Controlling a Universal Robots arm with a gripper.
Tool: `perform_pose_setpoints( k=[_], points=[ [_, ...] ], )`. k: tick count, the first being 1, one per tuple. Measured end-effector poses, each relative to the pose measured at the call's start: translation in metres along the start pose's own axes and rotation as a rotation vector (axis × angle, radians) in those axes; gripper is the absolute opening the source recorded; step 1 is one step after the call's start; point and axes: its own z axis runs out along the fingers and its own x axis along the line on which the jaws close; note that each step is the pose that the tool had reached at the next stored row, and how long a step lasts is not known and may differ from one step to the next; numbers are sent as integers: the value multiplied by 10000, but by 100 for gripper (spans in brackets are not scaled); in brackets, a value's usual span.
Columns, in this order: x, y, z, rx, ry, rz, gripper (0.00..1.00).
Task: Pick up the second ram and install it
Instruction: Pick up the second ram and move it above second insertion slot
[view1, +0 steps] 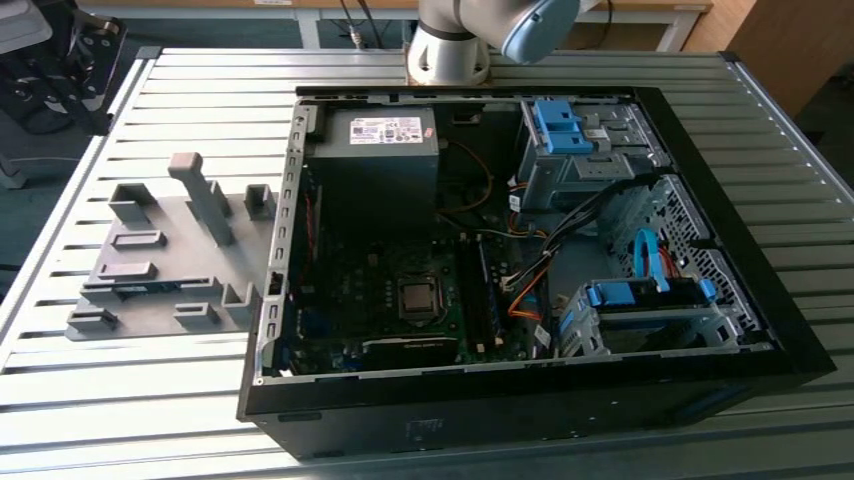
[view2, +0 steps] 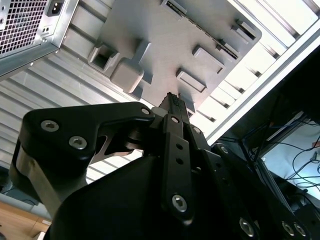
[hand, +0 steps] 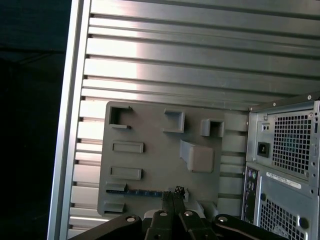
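Observation:
The second ram (hand: 140, 192) is a thin blue-green stick lying on edge in a slot of the grey fixture plate (hand: 155, 165). In the exterior view the ram (view1: 150, 288) sits low on the plate (view1: 174, 250), on the exterior view's left of the open computer case (view1: 534, 250). My gripper (hand: 175, 191) hangs high above the table. Its two black fingers are pressed together with nothing between them. In the first wrist view its tips line up with one end of the stick. In the second wrist view the gripper (view2: 172, 98) points down at the plate (view2: 165, 45).
Several grey blocks, one a tall post (view1: 200, 195), stand up from the fixture plate. The case holds a power supply (view1: 380, 140), a motherboard (view1: 400, 290), blue drive brackets (view1: 561, 125) and loose cables. The ribbed metal table (view1: 134, 400) ends close beside the plate.

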Motion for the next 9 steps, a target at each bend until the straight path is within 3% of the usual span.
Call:
perform_pose_setpoints(
  k=[9],
  points=[
    [0,0,0,-2,3,-73,11]
  ],
)
